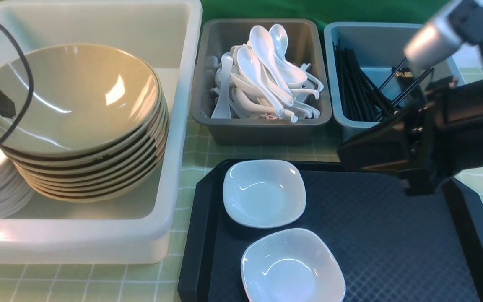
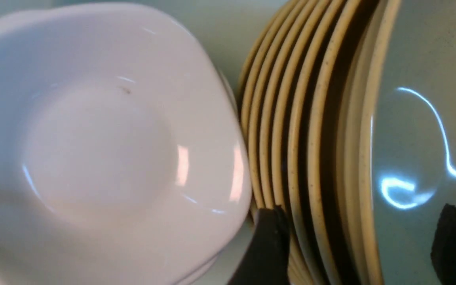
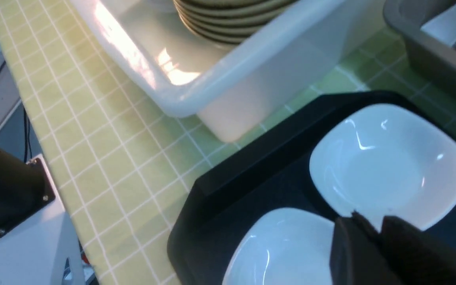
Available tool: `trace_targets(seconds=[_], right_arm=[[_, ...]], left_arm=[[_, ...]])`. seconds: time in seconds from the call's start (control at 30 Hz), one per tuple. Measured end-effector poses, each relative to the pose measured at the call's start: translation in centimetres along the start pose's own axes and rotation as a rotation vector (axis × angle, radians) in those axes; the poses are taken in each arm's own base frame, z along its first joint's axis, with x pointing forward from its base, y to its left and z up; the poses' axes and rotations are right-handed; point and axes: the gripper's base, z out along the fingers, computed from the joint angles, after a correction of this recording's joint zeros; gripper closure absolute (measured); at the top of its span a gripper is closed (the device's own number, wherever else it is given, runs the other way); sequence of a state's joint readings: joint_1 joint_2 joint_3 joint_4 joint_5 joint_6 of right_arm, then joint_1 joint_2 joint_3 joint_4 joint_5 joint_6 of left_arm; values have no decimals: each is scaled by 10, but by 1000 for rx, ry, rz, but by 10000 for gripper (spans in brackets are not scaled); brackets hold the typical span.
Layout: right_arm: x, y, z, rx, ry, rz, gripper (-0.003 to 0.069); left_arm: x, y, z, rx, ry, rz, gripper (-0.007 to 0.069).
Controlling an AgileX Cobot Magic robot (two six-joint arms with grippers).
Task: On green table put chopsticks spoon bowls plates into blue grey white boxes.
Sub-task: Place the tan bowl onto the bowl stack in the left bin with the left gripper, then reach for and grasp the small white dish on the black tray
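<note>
Hovering: R hand [image 1: 344,154] closed above tray [image 1: 392,260], 2 plates [image 1: 264,193] | L hand [image 2: 362,209] open astride bowls [image 1: 78,96]

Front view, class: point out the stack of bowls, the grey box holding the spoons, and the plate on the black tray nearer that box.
stack of bowls [image 1: 78,96], front view, inside of the top bowl.
grey box [image 1: 262,133], front view, near outer wall.
plate [image 1: 263,193], front view, centre of its hollow.

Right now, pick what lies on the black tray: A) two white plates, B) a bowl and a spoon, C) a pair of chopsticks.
A: one white plate and a second plate lie on the black tray; no bowl, spoon or chopsticks show on it.
</note>
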State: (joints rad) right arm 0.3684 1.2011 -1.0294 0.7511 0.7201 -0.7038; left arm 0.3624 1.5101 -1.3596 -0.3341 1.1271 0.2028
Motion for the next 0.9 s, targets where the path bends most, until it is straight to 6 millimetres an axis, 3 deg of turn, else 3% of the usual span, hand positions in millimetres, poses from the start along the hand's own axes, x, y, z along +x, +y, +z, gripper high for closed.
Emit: trace_targets(seconds=[0.17,0.27,0.43,0.53,0.63,0.7,0.77,0.9], right_arm=[[3,-9,15,-4,45,51,546],[5,-17,27,-1,75,113,530],[13,-42,48,29,134,288,457],[22,-66,68,56,181,403,388],[30,-81,89,65,199,479,361],[33,-87,99,64,199,512,358],[40,-98,118,45,202,557,353],[50,-111,140,34,191,584,352]], left_arm=[[-7,-8,-27,-48,-48,38,27],[-8,-15,-51,-56,-92,74,29],[4,-46,-86,27,-173,195,34],[27,-96,-111,181,-238,425,73],[55,-137,-120,336,-242,641,111],[70,-151,-120,396,-224,731,130],[99,-169,-113,485,-158,878,168],[135,-181,-91,556,-24,992,230]])
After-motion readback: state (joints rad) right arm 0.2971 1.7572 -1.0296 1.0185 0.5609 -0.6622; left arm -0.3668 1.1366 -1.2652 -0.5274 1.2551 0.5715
